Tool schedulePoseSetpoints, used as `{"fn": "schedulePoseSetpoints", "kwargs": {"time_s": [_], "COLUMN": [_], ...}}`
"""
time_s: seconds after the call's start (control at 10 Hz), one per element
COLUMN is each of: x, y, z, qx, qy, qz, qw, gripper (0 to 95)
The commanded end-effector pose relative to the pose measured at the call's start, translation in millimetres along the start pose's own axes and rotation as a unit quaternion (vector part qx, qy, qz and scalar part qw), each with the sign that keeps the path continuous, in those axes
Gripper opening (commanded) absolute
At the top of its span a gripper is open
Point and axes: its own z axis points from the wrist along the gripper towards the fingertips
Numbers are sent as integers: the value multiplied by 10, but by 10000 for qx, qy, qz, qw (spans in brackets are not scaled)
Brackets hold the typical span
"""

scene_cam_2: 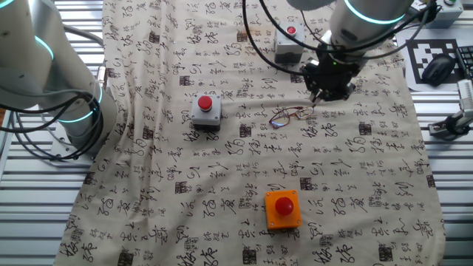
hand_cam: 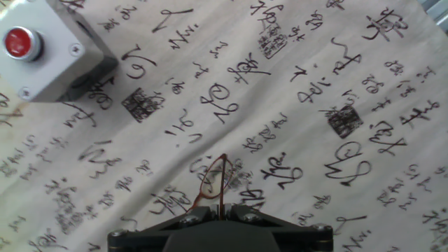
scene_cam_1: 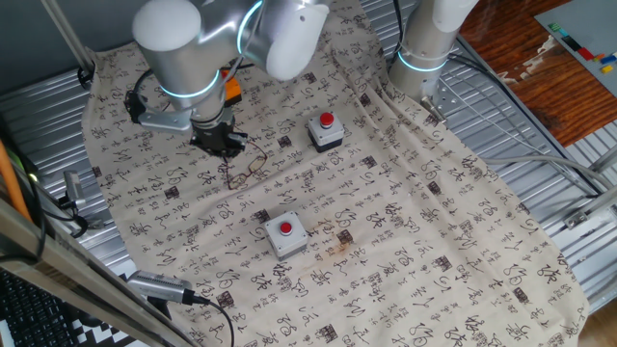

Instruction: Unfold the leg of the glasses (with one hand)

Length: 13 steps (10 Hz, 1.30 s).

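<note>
- Glasses over the printed cloth, near the middle of the covered table, hanging from the gripper.
- In one fixed view: glasses directly below the gripper, thin frame partly lost among the black printed characters.
- Gripper state: fingers drawn close together in the hand view, tips meeting around a thin wire of the glasses; appears clamped on that wire, though the contact itself sits at the very bottom edge of the picture.
- Open room: bare cloth on the far side of the glasses from the gripper in both fixed views.
- Nearest obstacles: grey button box with red button, apart from the glasses on one side; second grey button box behind the gripper, well inside the cloth edge.
- Orange button box well apart from the glasses, toward the near cloth edge in the other fixed view.
- Shown only in the other fixed view: orange box in full, a second arm base at the cloth's left edge.
- Shown only in the hand view: lens outline and wire close up, one grey box at upper left.
- Cloth edges draped over ribbed metal decking.
</note>
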Motion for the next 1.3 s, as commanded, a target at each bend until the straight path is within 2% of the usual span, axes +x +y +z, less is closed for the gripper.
{"fn": "schedulePoseSetpoints", "kwargs": {"time_s": [0.1,0.6,1.1,1.3], "x": [7,-70,-179,-182], "y": [-11,-90,-105,-109], "z": [-3,-132,-200,-194], "qx": [17,-8,-26,-16], "qy": [53,82,160,140], "qz": [-176,-141,-80,-46], "qw": [9998,9999,9998,9999], "gripper": [0,0,0,0]}}
